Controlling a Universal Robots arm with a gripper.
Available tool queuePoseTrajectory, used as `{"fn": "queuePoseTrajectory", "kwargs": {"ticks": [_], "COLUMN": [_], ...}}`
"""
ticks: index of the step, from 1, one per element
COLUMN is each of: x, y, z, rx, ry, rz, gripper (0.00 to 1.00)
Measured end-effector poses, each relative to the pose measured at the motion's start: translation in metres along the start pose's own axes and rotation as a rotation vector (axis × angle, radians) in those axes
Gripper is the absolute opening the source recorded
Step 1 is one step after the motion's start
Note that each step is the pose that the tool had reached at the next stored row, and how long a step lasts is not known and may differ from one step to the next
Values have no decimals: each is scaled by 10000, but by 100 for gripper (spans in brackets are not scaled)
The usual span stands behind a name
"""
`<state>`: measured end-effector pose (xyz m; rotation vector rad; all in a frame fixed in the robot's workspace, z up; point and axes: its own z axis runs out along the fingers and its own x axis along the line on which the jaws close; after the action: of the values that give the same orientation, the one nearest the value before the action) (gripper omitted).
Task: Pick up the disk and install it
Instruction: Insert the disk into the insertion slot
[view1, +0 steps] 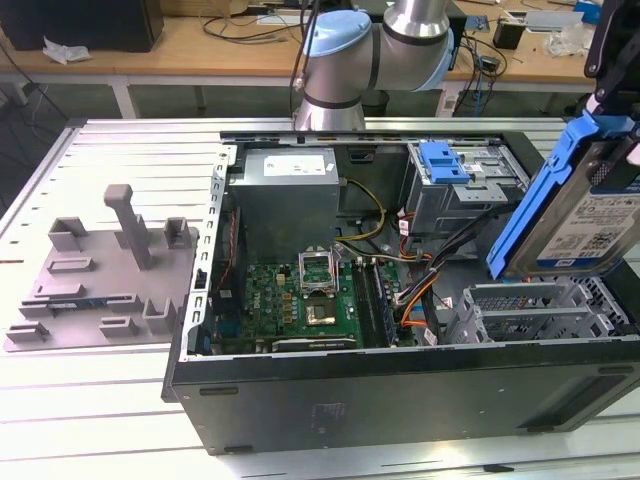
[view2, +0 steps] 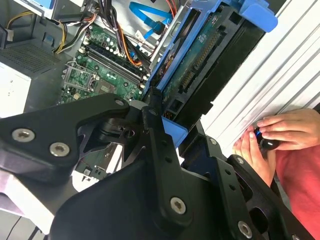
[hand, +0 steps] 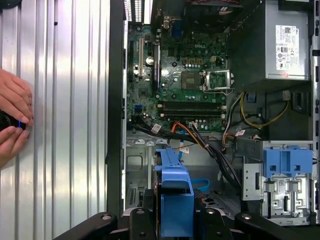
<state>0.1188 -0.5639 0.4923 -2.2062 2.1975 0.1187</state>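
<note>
Black gripper (view2: 172, 125) linkage sits closest in both wrist views. Claw is closed part-way onto the disk (view2: 200, 65), one finger on each side of its blue carrier frame; the grip looks to be near one end of the carrier.

Exterior view: disk (view1: 600, 220) is held clear of the computer case (view1: 400, 390), tilted, label side towards the camera, at the exterior view's right. Its lower edge hangs just above a grey metal drive cage (view1: 540, 310). Not yet seated.

First wrist view: carrier is seen edge-on, with the motherboard (hand: 192, 85) beyond it and a bundle of cables (hand: 210, 145) just beside. A person's hands (hand: 12, 115) rest on the slatted table (hand: 65, 125), well apart from the case wall.

Risks, as judged:
- Disk is tilted relative to the cage. Entering askew could jam the carrier on the cage wall.
- Cables run close by, so a corner could snag them.
- End grip: contact with the cage could pivot the disk between the fingers.
</note>
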Motion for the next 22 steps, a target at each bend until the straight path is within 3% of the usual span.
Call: {"fn": "queuePoseTrajectory", "kwargs": {"ticks": [22], "x": [13], "y": [-4], "z": [184], "rx": [3], "ry": [0], "rz": [0], "gripper": [37]}}
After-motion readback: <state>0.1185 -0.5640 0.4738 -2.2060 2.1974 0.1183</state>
